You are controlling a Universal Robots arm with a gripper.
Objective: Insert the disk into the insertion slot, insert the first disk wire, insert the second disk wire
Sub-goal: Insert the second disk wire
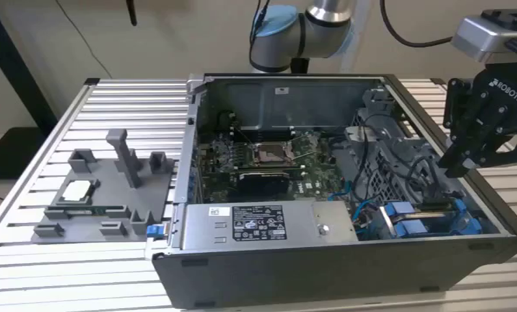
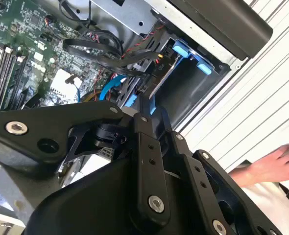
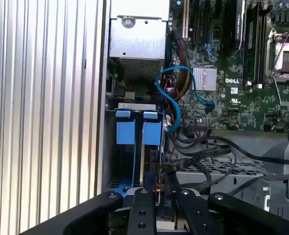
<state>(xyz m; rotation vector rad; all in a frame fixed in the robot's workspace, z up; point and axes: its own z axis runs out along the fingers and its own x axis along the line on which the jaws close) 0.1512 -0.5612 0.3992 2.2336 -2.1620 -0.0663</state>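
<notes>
- Disk (image 3: 149, 161) looks seated on edge in the slot (image 1: 432, 218), at the case corner on the exterior view's right; blue carrier tabs face outward.
- Long axis runs down into the bay.
- Gripper (image 1: 462, 170) hangs over the bay; in the first wrist view its fingers (image 3: 143, 215) sit close together over a black cable by the disk's edge. Can't tell if they actually pinch it.
- Judgement: disk step done, wire work under way.
</notes>
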